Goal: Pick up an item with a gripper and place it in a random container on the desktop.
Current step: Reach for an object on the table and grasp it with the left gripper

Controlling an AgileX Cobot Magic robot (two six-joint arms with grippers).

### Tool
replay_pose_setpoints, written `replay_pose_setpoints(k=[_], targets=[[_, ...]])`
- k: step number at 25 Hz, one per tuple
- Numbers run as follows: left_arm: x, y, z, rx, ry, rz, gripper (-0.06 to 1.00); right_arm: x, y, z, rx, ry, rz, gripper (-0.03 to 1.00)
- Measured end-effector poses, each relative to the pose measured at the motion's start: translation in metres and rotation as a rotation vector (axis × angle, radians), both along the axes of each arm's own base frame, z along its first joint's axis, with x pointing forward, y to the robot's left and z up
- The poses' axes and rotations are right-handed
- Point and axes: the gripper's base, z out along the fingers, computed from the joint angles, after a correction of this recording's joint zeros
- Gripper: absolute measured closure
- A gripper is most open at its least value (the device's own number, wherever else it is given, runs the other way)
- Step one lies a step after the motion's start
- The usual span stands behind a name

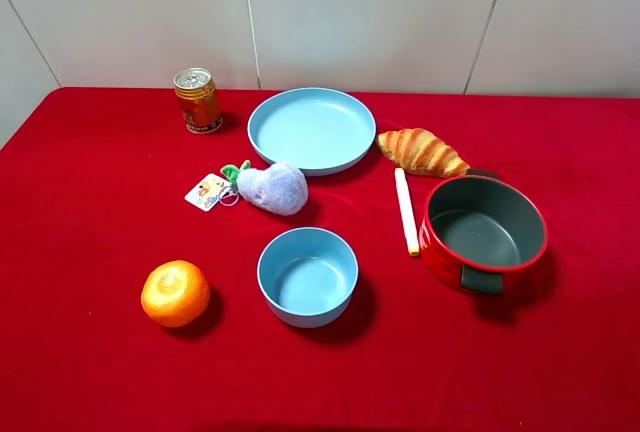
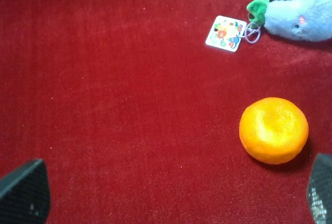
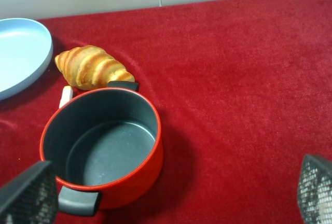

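The left gripper shows only two dark, mesh-textured fingertips, spread wide with nothing but cloth between them; the mandarin lies just beyond one tip, untouched. The right gripper is likewise wide apart and empty; the red pot sits just beyond it.

The desktop is covered in bright red, finely napped cloth. The mandarin rests on it at the near edge of the group, on the left arm's side; it is round, dimpled, glossy orange and slightly flattened on top. Beside it, but apart, stands the small bowl, deep, round, matte light blue and empty. Further right is the pot, red enamel outside, smooth grey inside, with stubby dark handles. A slim white stick lies just beside the pot.

Behind the bowl lies a fuzzy grey-purple plush toy with a green tuft, and a printed card tag on a ring. Then come a ridged golden-brown croissant and a wide, shallow light-blue plate. Farthest back stands an orange drinks can with a metal top, near the pale panelled wall.
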Motion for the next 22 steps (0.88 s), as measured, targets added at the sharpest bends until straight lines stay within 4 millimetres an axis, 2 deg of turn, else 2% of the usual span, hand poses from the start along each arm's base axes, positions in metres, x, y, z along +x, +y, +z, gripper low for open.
replay_pose_setpoints(k=[22], targets=[[0.0, 0.0, 0.0, -0.002, 0.0, 0.002, -0.04, 0.0, 0.0, 0.0, 0.0, 0.0, 0.0, 0.28]])
